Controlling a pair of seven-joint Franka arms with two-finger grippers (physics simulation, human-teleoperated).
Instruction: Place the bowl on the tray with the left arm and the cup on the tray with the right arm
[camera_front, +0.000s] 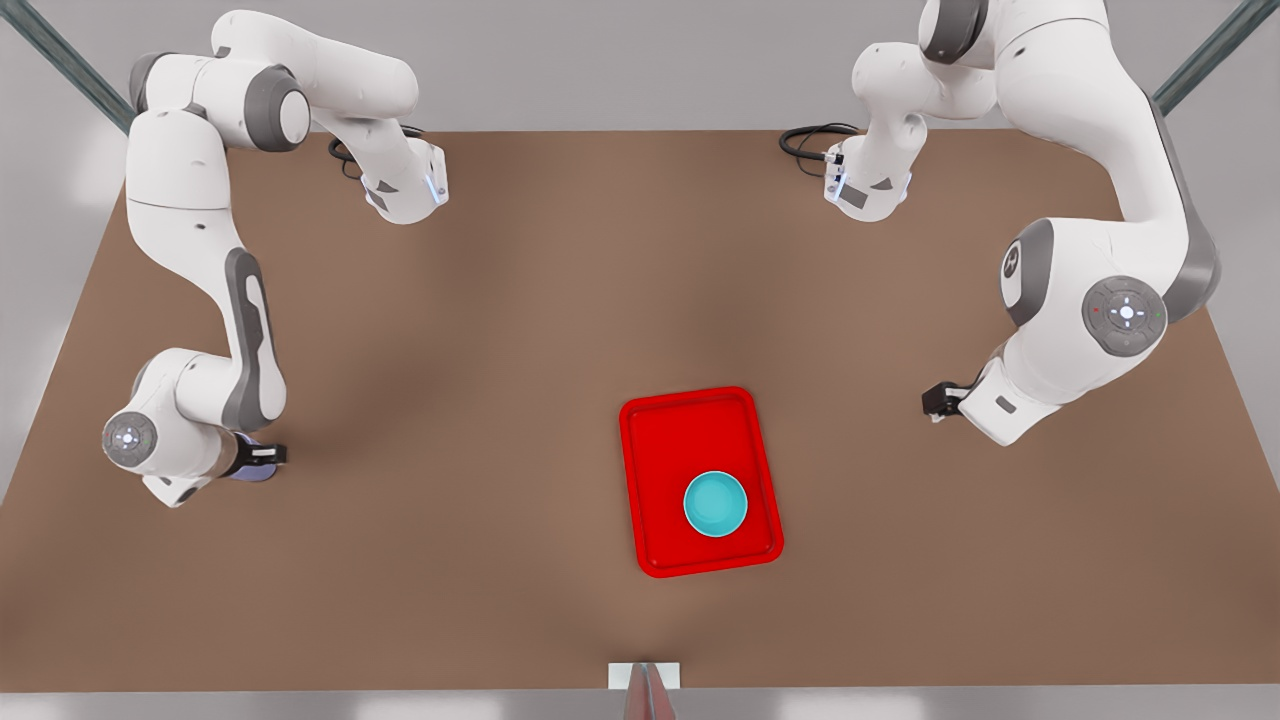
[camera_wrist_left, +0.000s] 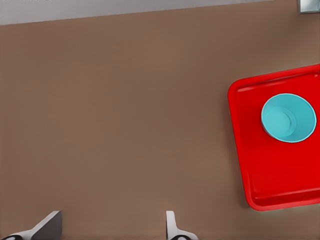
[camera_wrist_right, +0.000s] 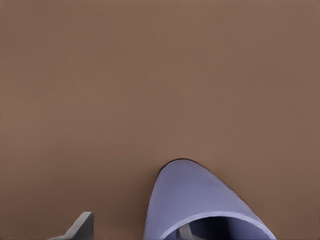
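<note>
Teal bowl (camera_front: 716, 504) already sits on the red tray (camera_front: 660, 440); left gripper (camera_front: 938, 402), fingers spread and empty, waits off the front view's right. Right gripper (camera_front: 262, 458) straddles the lavender cup (camera_wrist_right: 200, 205) on the table (camera_front: 500, 350); grip unclear.

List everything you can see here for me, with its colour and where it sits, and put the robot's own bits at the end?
tray: one, bright red, on the table toward the front view's right of centre.
bowl: one, teal, standing on the tray.
cup: one, lavender, off the tray at the front view's left, with one finger of the right gripper inside its rim and the other outside.
table: one, brown, under everything.
right gripper: one, black fingers on a white arm, at the front view's left, around the cup's wall.
left gripper: one, on a white arm at the front view's right, fingers spread, holding nothing, beside the tray.
</note>
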